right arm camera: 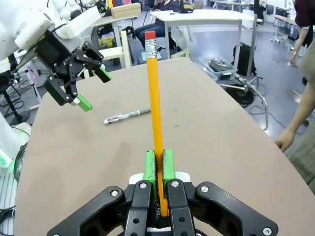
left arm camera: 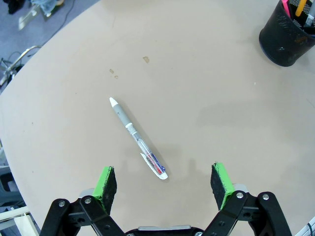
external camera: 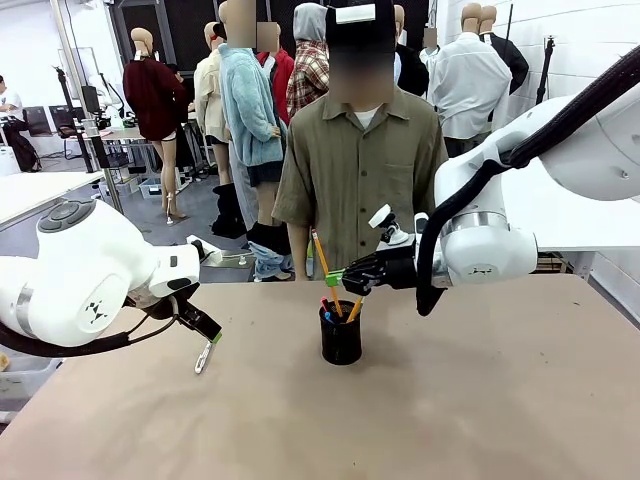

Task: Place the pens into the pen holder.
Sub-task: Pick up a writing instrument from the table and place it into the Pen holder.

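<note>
This looks like a robotics lab in a large open work hall. Two white robot arms, the left arm [external camera: 75,285] and the right arm [external camera: 490,235], reach over a plain tan table [external camera: 500,400], and a person [external camera: 360,170] stands at its far side. Behind them, long white work tables [right arm camera: 211,17] on metal legs stand on a bare grey floor [right arm camera: 285,59], with a dark bag [right arm camera: 244,51] under one and office chairs [external camera: 38,120] by another.

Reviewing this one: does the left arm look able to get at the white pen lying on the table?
Probably yes: the left claw hangs open above the white pen, with nothing between them.
</note>
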